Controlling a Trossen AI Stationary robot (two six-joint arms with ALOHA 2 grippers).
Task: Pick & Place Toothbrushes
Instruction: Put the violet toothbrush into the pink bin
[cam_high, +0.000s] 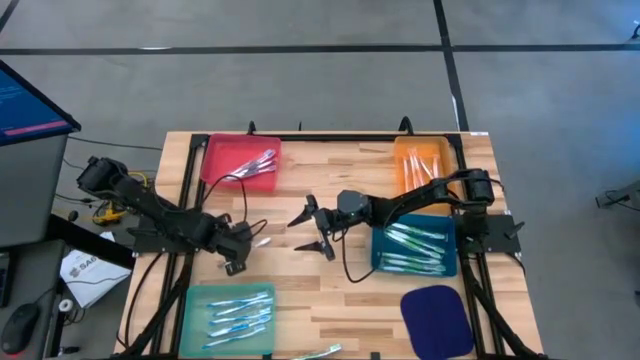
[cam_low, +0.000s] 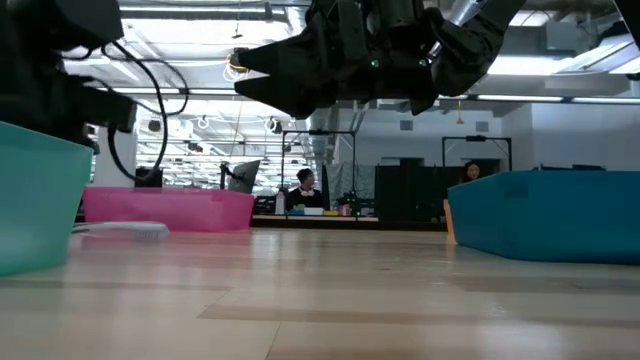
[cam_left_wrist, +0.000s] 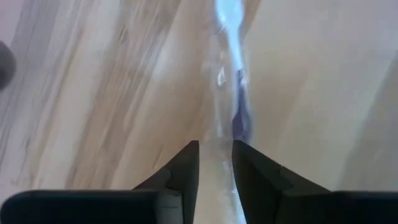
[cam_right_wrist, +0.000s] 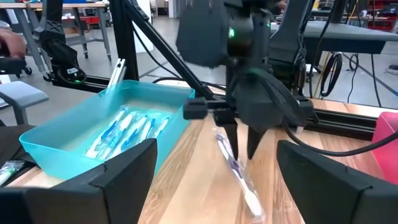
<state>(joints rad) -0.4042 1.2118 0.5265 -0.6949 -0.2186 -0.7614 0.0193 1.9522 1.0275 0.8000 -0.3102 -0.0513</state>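
Open-plan robotics lab — ceiling strip lights (cam_low: 190, 95), seated person (cam_low: 303, 190), workbenches
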